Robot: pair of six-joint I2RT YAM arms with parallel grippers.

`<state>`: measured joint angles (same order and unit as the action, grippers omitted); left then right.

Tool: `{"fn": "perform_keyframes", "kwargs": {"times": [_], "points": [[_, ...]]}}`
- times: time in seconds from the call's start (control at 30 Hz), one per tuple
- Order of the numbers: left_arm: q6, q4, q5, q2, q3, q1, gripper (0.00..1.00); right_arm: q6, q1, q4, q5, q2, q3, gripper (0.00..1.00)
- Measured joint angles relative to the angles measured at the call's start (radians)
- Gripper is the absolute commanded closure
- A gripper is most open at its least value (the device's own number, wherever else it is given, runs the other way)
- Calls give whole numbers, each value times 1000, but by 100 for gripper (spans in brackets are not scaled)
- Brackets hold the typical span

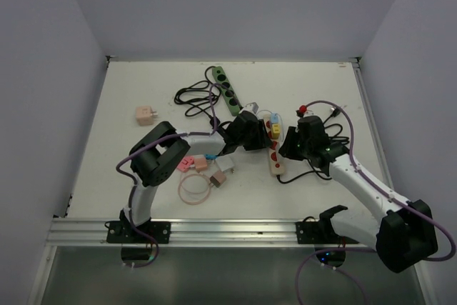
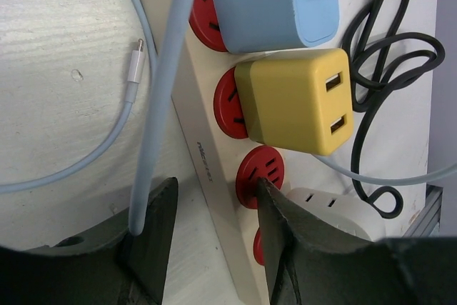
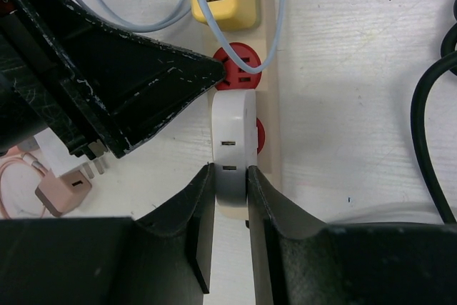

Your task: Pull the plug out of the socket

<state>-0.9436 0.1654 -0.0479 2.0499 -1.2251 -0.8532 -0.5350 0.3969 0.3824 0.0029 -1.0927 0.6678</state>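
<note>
Clearly the right hand (image 3: 230, 176) is clenching the white plug (image 3: 234, 123) by its two flat sides, squeezing near its free end so that a straight pull should draw it out. The plug is sitting in the cream power strip (image 3: 266, 41), which is lying on the counter (image 3: 357, 69), next to an empty red socket (image 3: 239, 66). The left hand (image 2: 214, 191) is hanging spread and gripping nothing. One of its fingers is reaching over the strip at that socket, probably bracing the strip against the pull.
</note>
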Motion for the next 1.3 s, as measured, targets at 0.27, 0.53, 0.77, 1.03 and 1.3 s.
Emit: {"fn": "perform_keyframes", "kwargs": {"times": [0.27, 0.53, 0.77, 1.03, 1.3], "points": [[-7, 9, 0, 8, -2, -1, 48, 3, 2, -7, 2, -70, 9, 60], [-7, 12, 6, 29, -31, -13, 54, 4, 20, -8, 7, -104, 19, 82], [-8, -17, 55, 35, -56, -33, 67, 15, 35, 22, 42, -123, 46, 100], [-9, -144, 174, 56, -149, -79, 73, 25, 42, 53, 72, -132, 68, 100], [-7, -237, 272, 76, -218, -114, 76, 33, 42, 54, 79, -127, 69, 100]]}}
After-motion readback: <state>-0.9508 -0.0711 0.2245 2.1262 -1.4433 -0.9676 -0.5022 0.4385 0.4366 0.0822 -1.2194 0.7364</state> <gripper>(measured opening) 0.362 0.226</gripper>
